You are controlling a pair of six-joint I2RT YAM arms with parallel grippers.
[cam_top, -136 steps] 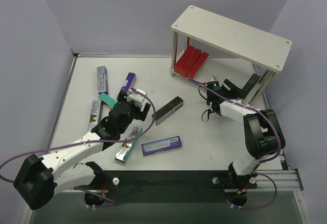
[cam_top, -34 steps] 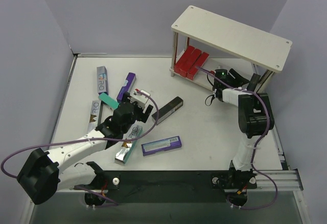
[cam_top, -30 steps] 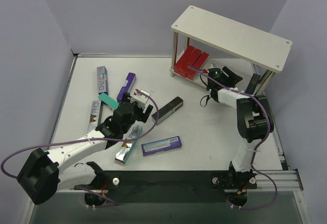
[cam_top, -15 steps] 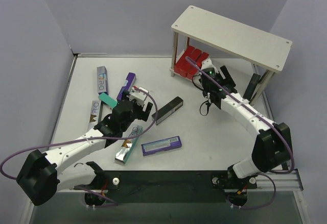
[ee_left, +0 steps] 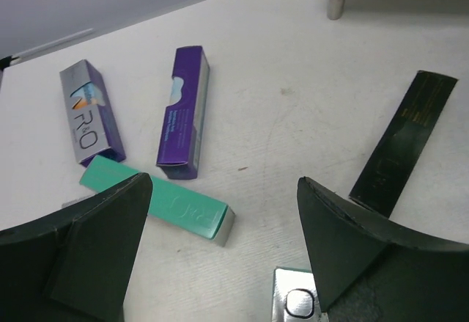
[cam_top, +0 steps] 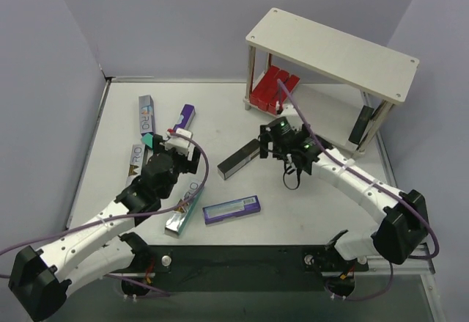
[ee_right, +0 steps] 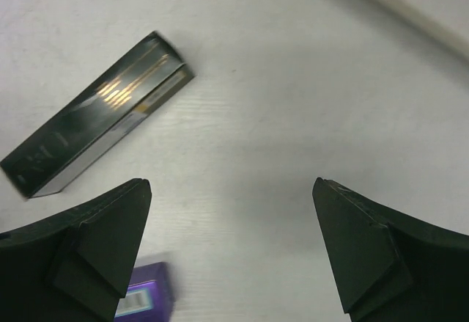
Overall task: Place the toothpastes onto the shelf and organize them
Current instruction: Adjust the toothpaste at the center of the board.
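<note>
Both pincers gape empty — right gripper beside the black carton; left gripper above the teal carton.

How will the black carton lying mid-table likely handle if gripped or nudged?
The black carton lies flat and has square edges, so it should slide or pivot rather than roll. Its face glints in the right wrist view, so it is probably somewhat slippery. Because it is long and slim, it may swing if gripped near one end.

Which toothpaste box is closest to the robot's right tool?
The black box lying flat in the middle, right beside the right tool. The other black box stands at the shelf, farther away.
</note>
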